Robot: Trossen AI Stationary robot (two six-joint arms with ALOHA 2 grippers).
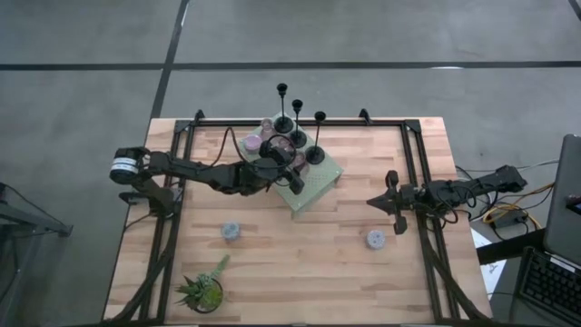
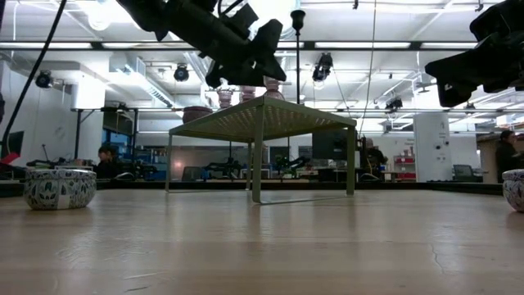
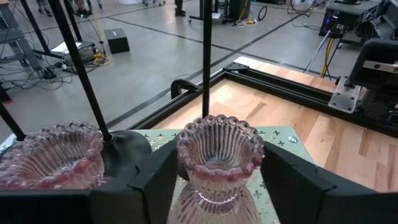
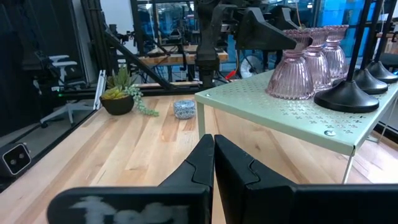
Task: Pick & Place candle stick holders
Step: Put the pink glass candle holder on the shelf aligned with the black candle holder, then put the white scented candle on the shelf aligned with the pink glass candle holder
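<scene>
Left wrist view puts my left gripper (image 3: 214, 180) astride a pink holder (image 3: 219, 163) on the green stand (image 1: 313, 186); its jaws look slightly parted, though contact is unclear. Over bare table, my right gripper (image 1: 386, 202) waits closed.

In the left wrist view, the base of the pink ribbed holder (image 3: 219, 163) runs off the picture's edge, so its contact with the green stand (image 3: 281, 138) cannot be seen; a 2nd pink holder (image 3: 50, 155) is cut by the edge. In the high view, the left gripper (image 1: 283, 163) covers the pink cups beneath it. In the low view, the blue-grey cup (image 2: 515, 188) is cropped at the side, and the black stem (image 2: 297, 49) is just clear of the arm. The right wrist view's black holder (image 4: 348, 93) loses its top
</scene>
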